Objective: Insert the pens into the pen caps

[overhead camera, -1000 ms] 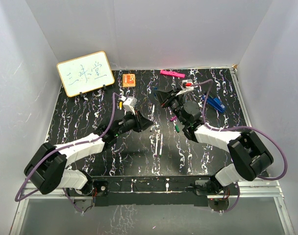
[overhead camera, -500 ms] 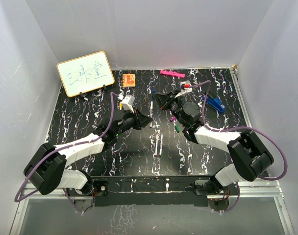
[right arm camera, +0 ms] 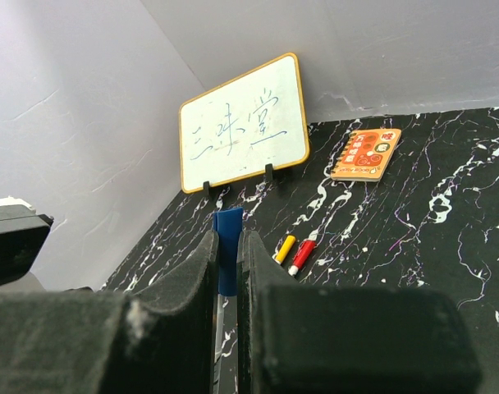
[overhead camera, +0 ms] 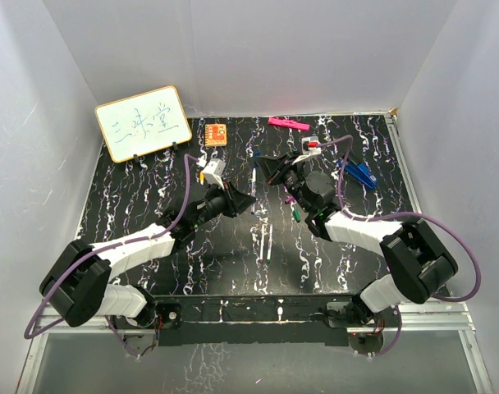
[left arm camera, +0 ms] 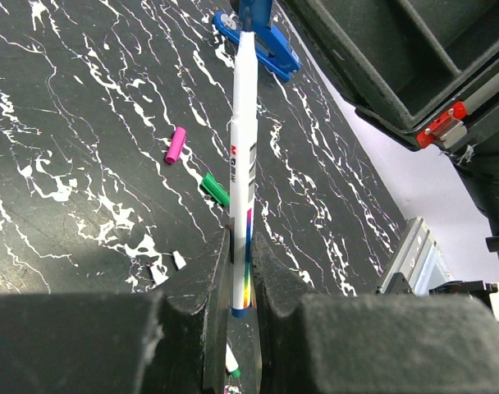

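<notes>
At the back left a small whiteboard (overhead camera: 143, 123) with handwriting leans on its stand. In front of it the left arm reaches toward the middle of the black marbled table (overhead camera: 135, 197). The left gripper (left arm camera: 240, 246) is clamped on the lower end of a white pen (left arm camera: 243, 123), which sticks straight out toward the other arm. A yellow cap (right arm camera: 284, 246) and a red cap (right arm camera: 303, 257) lie side by side on the table, between the whiteboard and the grippers. An orange booklet (overhead camera: 216, 133) lies flat near the back wall.

Two loose pens (overhead camera: 266, 238) lie close together, nearly parallel, nearer the arm bases. A purple cap (left arm camera: 176, 144) and a green cap (left arm camera: 215, 189) lie on the table close to the held pen.

The right gripper (right arm camera: 228, 258) is pinched tight on a blue cap (right arm camera: 229, 226), held off the table. The far end of the held pen meets this cap. Whether it is pushed fully in, I cannot tell.

A pink marker (overhead camera: 288, 124) lies by the back wall. A blue plastic piece (overhead camera: 360, 173) rests on the table to the right of the grippers.
</notes>
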